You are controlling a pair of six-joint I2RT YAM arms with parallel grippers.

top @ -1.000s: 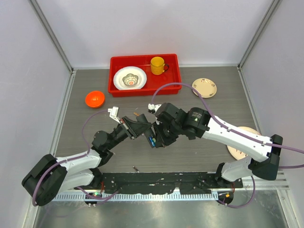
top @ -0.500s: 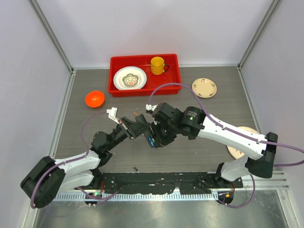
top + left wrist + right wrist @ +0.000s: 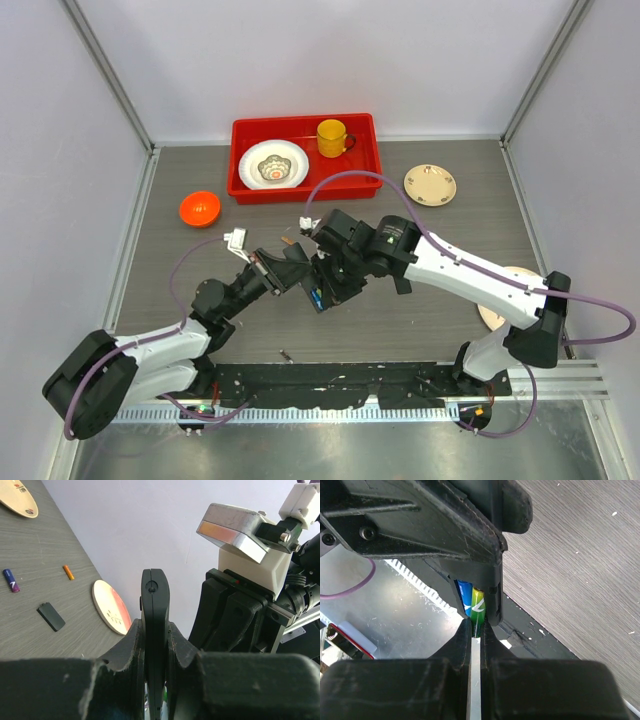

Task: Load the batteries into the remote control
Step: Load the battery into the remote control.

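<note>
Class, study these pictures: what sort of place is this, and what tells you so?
Probably a robot test cell: two robot arms bolted to a grey table, plain white walls around it, a red tray of dishes.

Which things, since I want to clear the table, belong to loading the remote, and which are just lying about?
For the job: remote, green battery, blue battery beside it, loose blue battery, orange battery, small black lid (probably the remote's).
Lying about: red tray, white dish, yellow mug, orange bowl, tan plate, second plate, partly hidden.
</note>
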